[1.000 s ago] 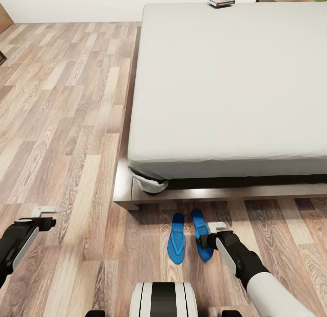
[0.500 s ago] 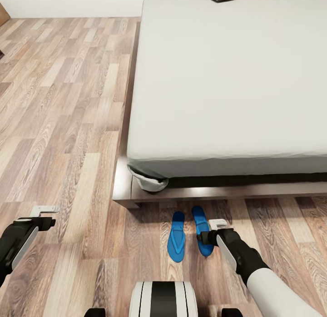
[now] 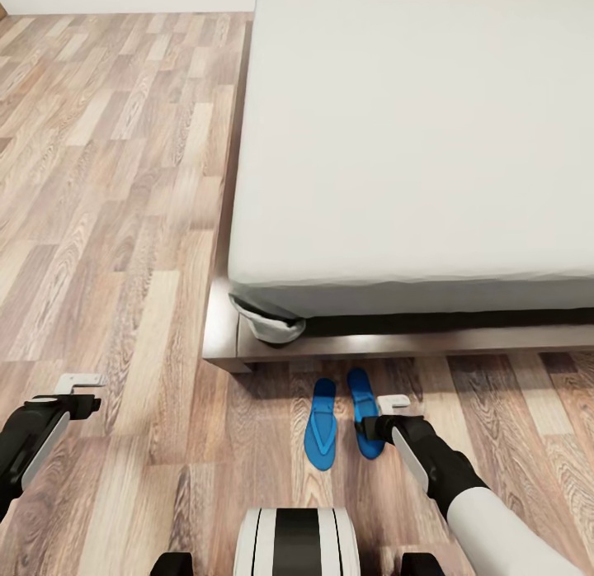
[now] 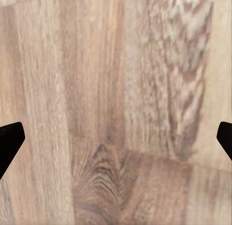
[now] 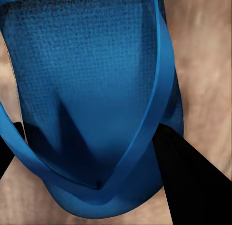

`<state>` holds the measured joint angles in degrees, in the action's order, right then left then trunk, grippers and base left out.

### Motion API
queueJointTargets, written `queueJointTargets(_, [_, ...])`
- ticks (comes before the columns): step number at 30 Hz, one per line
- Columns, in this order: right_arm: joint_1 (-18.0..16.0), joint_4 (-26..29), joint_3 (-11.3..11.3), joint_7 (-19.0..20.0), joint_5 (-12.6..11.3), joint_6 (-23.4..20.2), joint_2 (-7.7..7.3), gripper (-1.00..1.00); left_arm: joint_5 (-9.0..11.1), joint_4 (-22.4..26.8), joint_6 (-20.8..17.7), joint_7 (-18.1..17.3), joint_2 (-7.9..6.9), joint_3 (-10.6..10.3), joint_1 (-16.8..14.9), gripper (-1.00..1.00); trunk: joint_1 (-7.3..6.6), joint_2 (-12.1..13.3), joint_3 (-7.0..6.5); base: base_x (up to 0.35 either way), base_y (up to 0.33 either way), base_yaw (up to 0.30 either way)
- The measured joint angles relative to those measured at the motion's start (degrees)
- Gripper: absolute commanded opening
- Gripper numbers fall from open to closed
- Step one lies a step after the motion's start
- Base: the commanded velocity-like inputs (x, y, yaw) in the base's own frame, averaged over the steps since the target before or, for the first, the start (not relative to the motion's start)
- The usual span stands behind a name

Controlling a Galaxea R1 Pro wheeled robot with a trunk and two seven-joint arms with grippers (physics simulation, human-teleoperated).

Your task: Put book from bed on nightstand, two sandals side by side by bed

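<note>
Two bright blue sandals lie side by side on the wood floor just before the foot of the bed [image 3: 412,147]. The left sandal [image 3: 320,423] lies free. My right gripper [image 3: 375,423] is down at the toe end of the right sandal [image 3: 361,394] and is shut on it. In the right wrist view that sandal [image 5: 87,90] is very close, with a black finger [image 5: 193,186] against its strap side and the other finger partly behind its far edge. My left gripper [image 3: 81,392] hangs open over bare floor [image 4: 116,114], far to the left. The book and the nightstand are out of view.
The bed's dark wooden frame [image 3: 371,342] juts out low, just beyond the sandals' heels, with a bunched sheet corner [image 3: 268,324] above it. Wood-plank floor [image 3: 115,188] runs along the bed's left side. My own base [image 3: 297,543] sits just behind the sandals.
The whole head view has shifted, so the camera has moved: the bed slid upward in the picture and the book left the top edge. Both grippers and the sandals keep their places relative to each other.
</note>
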<state>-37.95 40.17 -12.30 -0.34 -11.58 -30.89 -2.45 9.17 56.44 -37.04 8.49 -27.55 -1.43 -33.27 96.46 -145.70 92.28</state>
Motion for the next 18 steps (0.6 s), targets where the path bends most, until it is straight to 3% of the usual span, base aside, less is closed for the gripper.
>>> queueJointTargets(6, [0.0, -0.01, 0.12, -0.08, -0.29, -0.03, 0.12, -1.0, -0.01, 0.0, 0.01, 0.0, 0.0, 0.05, 0.0, 1.0, 0.02, -0.02, 0.23, 0.0, 0.0, 0.0])
queueJointTargets(11, [-0.06, 0.48, 0.15, -0.14, -0.24, -0.18, 0.16, -1.0, 0.0, 0.02, 0.0, 0.0, -0.02, 0.07, 0.02, 1.0, 0.12, -0.09, 1.32, 0.0, 0.0, 0.0])
queueJointTargets(16, [-0.11, 0.42, 0.19, -0.47, -0.47, -0.21, 0.23, -1.0, -0.01, 0.02, 0.06, 0.04, -0.02, 0.08, 0.01, 1.0, 0.12, -0.09, 1.33, 0.0, 0.0, 0.0])
queueJointTargets(18, [-0.1, 1.83, 0.21, -0.58, -0.11, -1.93, 0.22, -1.0, 0.0, 0.03, 0.07, 0.07, -0.02, 0.08, 0.01, 1.0, 0.17, -0.12, 1.76, 0.0, 0.0, 0.0])
